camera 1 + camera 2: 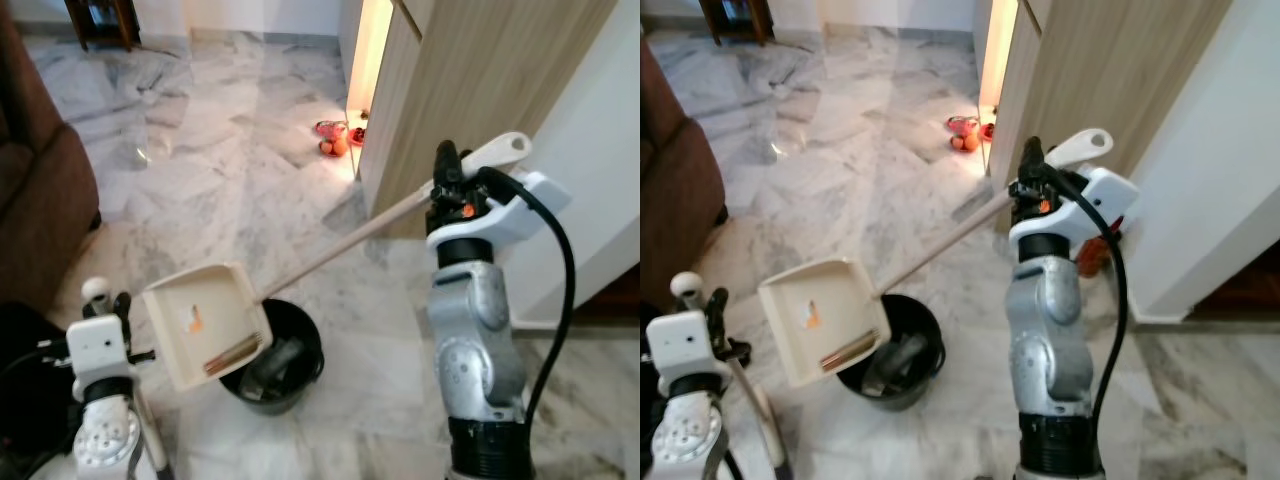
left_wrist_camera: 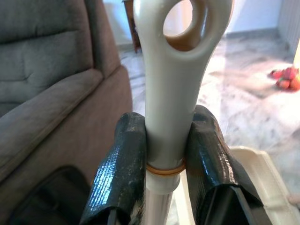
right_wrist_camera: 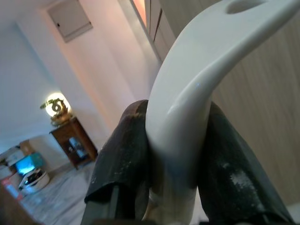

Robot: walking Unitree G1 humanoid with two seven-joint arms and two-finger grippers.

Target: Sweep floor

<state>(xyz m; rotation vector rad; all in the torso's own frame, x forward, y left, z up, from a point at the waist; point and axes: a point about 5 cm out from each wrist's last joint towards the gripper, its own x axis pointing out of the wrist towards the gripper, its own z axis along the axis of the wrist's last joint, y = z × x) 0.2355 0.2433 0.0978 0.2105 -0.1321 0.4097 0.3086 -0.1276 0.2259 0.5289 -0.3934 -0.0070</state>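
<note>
The right gripper (image 1: 447, 178) pinches the cream plastic dustpan's (image 1: 205, 325) long handle; its tray tilts at eight o'clock over a round black bin (image 1: 295, 360). The left gripper (image 2: 161, 154) clamps a smooth, looped broom handle (image 2: 180, 70).

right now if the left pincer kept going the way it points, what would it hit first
Probably the brown armchair. The left pincer, shut on the broom handle, looks along its fingers at the chair's arm and the marble floor beyond. Depth is unclear.

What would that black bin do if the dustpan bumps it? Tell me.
The black bin would probably slide on the polished marble floor. It looks light, so a knock at the rim might tip it. The dustpan tilts over its rim, held by the right gripper.
</note>
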